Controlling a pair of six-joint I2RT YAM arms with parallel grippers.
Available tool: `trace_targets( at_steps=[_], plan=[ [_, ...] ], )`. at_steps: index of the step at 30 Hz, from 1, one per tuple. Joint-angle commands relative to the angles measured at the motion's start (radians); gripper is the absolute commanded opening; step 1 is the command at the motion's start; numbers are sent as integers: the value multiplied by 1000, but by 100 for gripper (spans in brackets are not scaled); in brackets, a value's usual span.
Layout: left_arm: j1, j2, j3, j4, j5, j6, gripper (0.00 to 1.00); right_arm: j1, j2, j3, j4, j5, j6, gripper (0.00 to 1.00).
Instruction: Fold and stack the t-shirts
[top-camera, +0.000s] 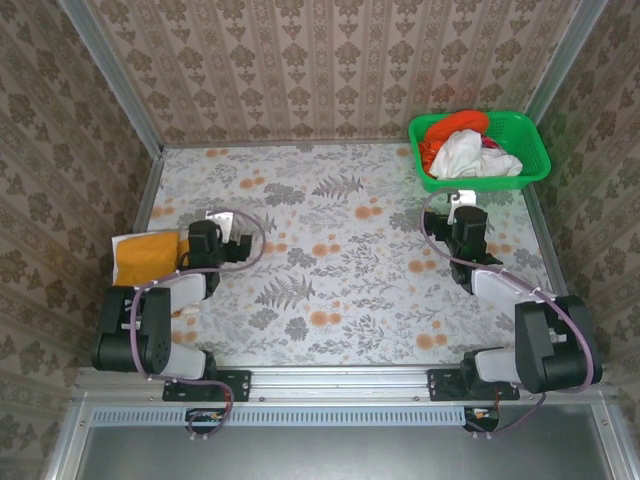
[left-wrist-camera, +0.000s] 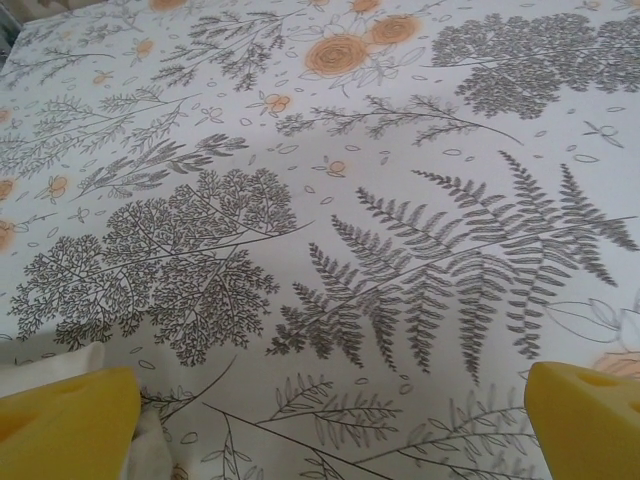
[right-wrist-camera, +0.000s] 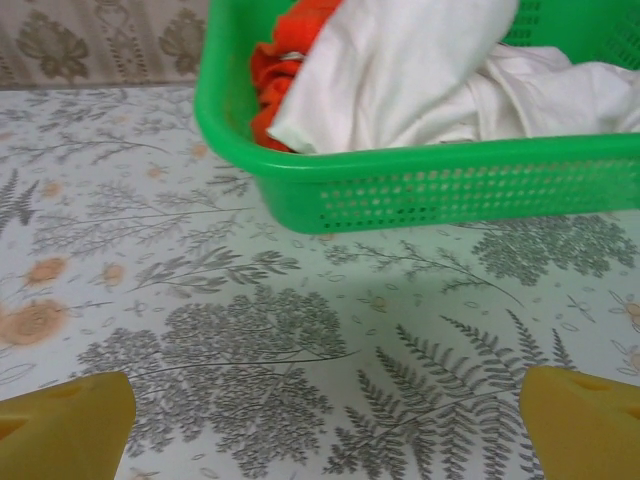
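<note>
The top view looks down from above and behind the arm bases, far enough back to take in the whole counter (top-camera: 340, 290). Each wrist view sits low and close: the left gripper (left-wrist-camera: 328, 428) camera looks across bare print, the right gripper (right-wrist-camera: 322, 428) camera faces the green basket (right-wrist-camera: 430, 190) — shared with the top view's far right corner.

The tabletop (top-camera: 340, 270) has a smooth printed covering with a faint sheen. The basket (right-wrist-camera: 440, 190) is glossy green plastic, its wall pierced with small holes. The white t-shirt (right-wrist-camera: 400, 70) and the red-orange t-shirt (right-wrist-camera: 275, 70) are soft, matt, creased cloth; the amber-orange t-shirt (top-camera: 145, 255) is the same matt fabric, less creased. The left gripper (left-wrist-camera: 330, 430) and right gripper (right-wrist-camera: 325, 425) have fingers (left-wrist-camera: 65, 425) of smooth, dull yellow plastic. The frame rail (top-camera: 340, 378) is pale brushed metal, and the walls (top-camera: 330, 70) look like matt patterned paper
</note>
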Motion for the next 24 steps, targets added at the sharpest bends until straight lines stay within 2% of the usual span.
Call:
trace_targets(
  at_steps=[1,3,5,7,8,10,24],
  plan=[
    [49,38,-23,224,9,-7,100,-42,12,-18,85,-32,25,100],
    [88,63,-59,309,59,-44,100,-61,49,-65,176,-78,33,100],
    [100,121,-84,424,68,-41,100,-62,125,-129,348,-121,17,100],
    [101,103,-46,311,78,-52,100,-58,197,-169,479,-138,6,100],
    [108,111,-50,335,58,-68,100,-51,223,-172,512,-124,2,100],
    [103,108,-46,319,34,-72,100,-51,203,-138,422,-113,7,100],
    [102,107,-45,315,32,-71,100,-50,206,-143,432,-112,5,100]
  ],
)
